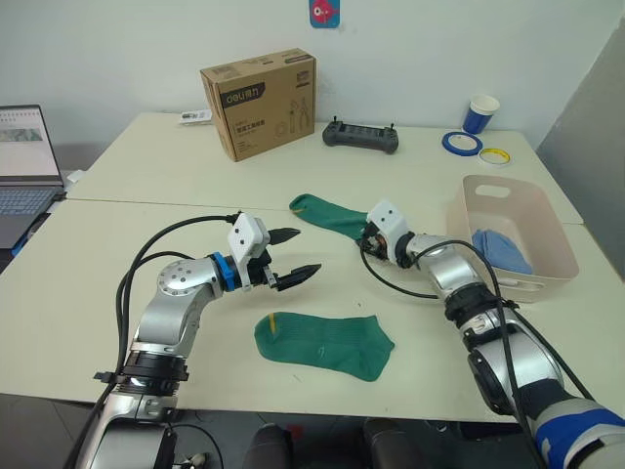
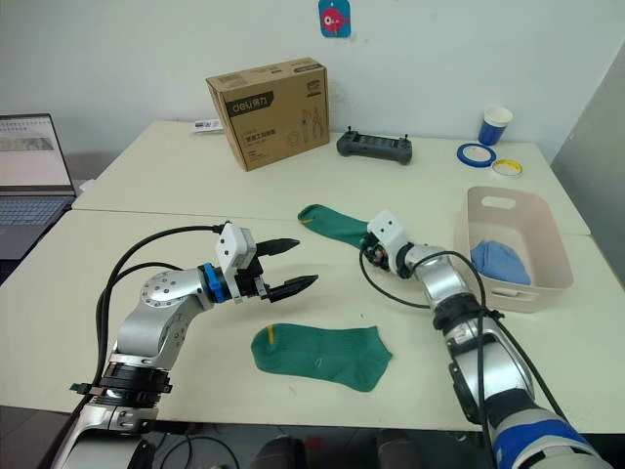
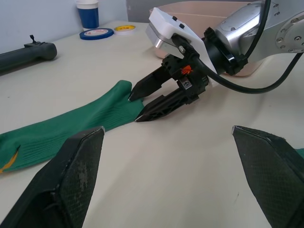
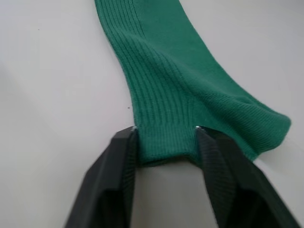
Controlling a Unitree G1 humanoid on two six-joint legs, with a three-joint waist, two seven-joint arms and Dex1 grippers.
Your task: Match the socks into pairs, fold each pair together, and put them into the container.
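Observation:
One dark green sock lies flat near the table's front edge, its yellowish mark at the left end. A second green sock lies further back, at mid-table. My right gripper is at this sock's right end, closing on its ribbed cuff, which sits between the two black fingers. My left gripper hovers open and empty between the two green socks, pointing right. The pale pink container stands at the right, with a light blue sock inside.
A brown cardboard box, a black controller, a blue cup and two tape rolls stand along the back. A laptop sits at the far left. Black cables loop beside both arms.

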